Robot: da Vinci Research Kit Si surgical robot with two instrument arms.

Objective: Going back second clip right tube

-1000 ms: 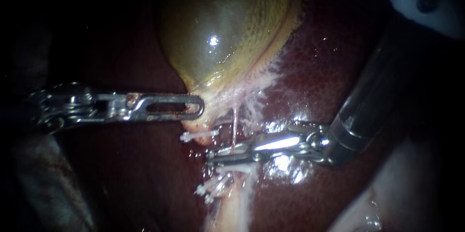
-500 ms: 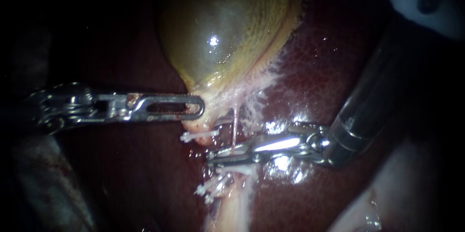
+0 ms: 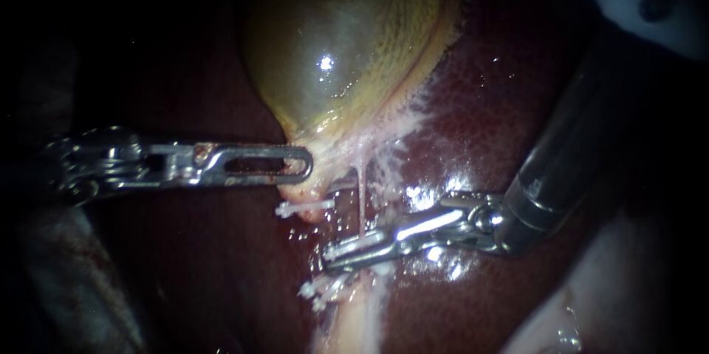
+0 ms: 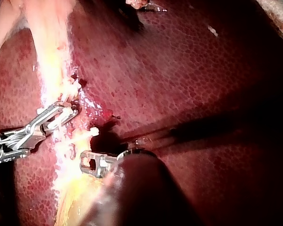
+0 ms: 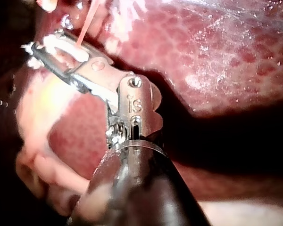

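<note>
Endoscope, live. Gallbladder (image 3: pixel 347 43) fills the 12 o'clock half, glossy olive-yellow, and dark red liver (image 3: pixel 487 103) lies around it from 1 to 5 o'clock.

L instrument (image 3: pixel 301 165) comes in flat from 9 o'clock. Its windowed jaws look closed together, w/ the tip pinching the pale neck of the gallbladder just left of centre.

R instrument (image 3: pixel 337 254) has its shaft dropping in from 2 o'clock and the wrist bent. The jaws point toward 8 o'clock and sit low of centre, at approx 6 o'clock. They stand a little apart: a slim gap shows between the two prongs, and no grip on anything shows.

Right tube (image 3: pixel 360 195) is a thin pale strand running straight down from the neck to those jaws. It meets them at the upper prong. Can't tell whether it sits inside the gap or lies across the front.

White clip (image 3: pixel 303 208) sits at approx 7 o'clock from the neck, just under the L jaws and beside the strand, apart from it. More white clips (image 3: pixel 319 293) are bunched lower, at 6 o'clock. They are just below the R tip, on the pale stalk heading out of view.

R wrist cam: same slim gap, and the pink strand crosses the far prong well back from its tip.

L wrist cam: the R jaws sit on the pale strip of tissue ahead of the L tip, a white clip between the two tips.
</note>
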